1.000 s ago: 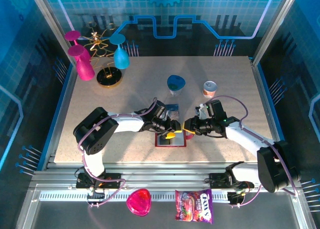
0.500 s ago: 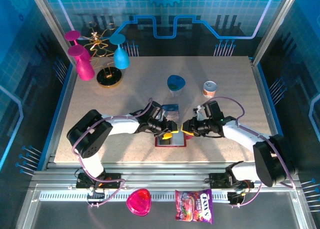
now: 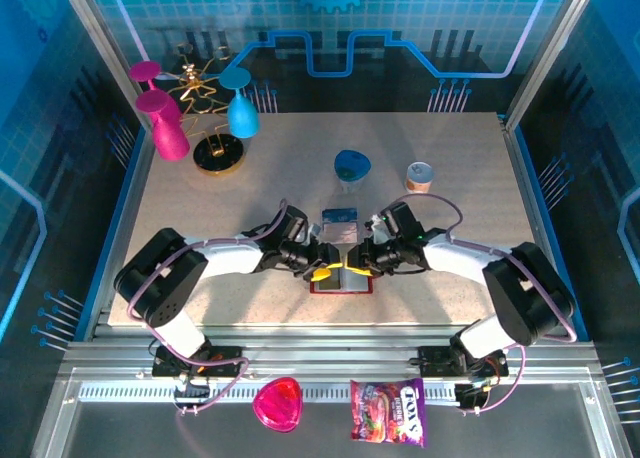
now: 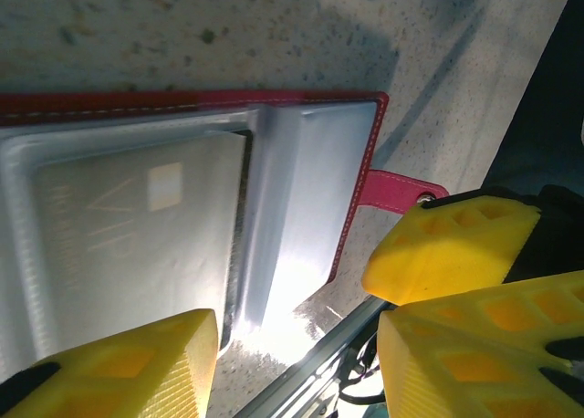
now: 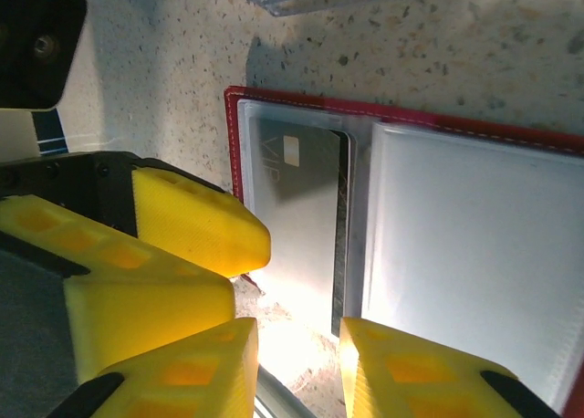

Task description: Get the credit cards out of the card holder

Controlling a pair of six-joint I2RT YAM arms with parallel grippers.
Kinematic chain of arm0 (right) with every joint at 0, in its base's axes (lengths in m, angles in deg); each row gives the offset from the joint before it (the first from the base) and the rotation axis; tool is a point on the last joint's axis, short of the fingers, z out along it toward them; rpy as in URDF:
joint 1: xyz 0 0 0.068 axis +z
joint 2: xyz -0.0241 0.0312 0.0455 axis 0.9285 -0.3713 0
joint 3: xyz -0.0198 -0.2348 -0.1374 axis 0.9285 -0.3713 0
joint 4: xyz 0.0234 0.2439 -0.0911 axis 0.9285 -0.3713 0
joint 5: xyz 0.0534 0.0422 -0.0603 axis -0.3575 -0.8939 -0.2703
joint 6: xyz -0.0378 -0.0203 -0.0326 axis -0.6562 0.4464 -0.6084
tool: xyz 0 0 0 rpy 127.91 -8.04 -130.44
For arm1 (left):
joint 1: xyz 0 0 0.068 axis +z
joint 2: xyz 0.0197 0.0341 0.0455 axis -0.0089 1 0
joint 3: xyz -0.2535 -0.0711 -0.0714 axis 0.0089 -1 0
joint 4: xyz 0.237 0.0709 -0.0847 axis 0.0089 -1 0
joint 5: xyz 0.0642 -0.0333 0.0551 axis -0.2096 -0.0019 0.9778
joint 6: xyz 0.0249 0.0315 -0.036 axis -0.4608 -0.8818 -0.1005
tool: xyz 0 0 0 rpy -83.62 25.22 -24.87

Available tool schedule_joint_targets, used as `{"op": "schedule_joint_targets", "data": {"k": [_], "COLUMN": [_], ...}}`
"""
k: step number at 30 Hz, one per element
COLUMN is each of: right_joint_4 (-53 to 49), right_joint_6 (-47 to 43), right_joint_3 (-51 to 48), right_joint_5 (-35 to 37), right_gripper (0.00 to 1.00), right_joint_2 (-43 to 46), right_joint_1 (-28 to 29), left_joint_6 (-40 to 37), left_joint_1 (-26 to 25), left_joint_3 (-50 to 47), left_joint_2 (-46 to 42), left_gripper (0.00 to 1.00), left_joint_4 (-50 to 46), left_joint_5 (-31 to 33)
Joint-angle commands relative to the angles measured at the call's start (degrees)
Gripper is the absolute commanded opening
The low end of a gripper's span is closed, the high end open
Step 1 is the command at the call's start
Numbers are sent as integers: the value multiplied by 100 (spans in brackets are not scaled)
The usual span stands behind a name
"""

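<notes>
– Where is the card holder?
– The card holder lies open and flat on the bench, near its front edge, with its pale pockets facing up. My left gripper and my right gripper come in low over it from either side, nearly touching each other.
– And the cards?
– A grey card marked VIP sits in the pocket on my left arm's side, its inner edge by the fold. The other pocket is plain and pale. The strap tab sticks out on my right arm's side.
– What about your jaws?
– The left ones stand about half apart over the holder's near edge, with nothing between them. The right ones leave only a slim gap near the card's edge, and I see nothing pinched there either.
– Anything close by?
– A clear tray sits just beyond the holder. There is something blue in it that I cannot make out.
</notes>
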Motion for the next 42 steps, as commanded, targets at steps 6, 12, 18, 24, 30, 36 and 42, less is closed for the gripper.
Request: {"op": "schedule_joint_targets", "data": {"k": [6, 12, 18, 24, 30, 36, 42], "right_joint_4": [45, -116, -357, -646, -860, -925, -945], "right_joint_6": [69, -35, -158, -314, -424, -444, -437], "right_joint_3": [376, 519, 698, 874, 1043, 1119, 1119], "right_joint_5": [165, 255, 384, 540, 630, 659, 665], "right_gripper": [28, 27, 26, 26, 25, 25, 25], "right_joint_2": [-443, -622, -773, -879, -974, -1064, -1126], "right_joint_1": [328, 458, 552, 628, 672, 724, 770], "left_joint_6": [-236, -433, -514, -557, -568, -572, -572], "left_joint_1": [182, 182, 183, 181, 182, 189, 194], "left_joint_3": [-257, -234, -277, -287, -287, -314, -338], "left_joint_2": [-264, -270, -263, -202, -164, -147, -128], "left_gripper": [42, 33, 22, 16, 13, 13, 13], "left_joint_4": [-186, -458, -598, -661, -689, -708, -700], "left_joint_5": [87, 182, 232, 259, 273, 282, 283]}}
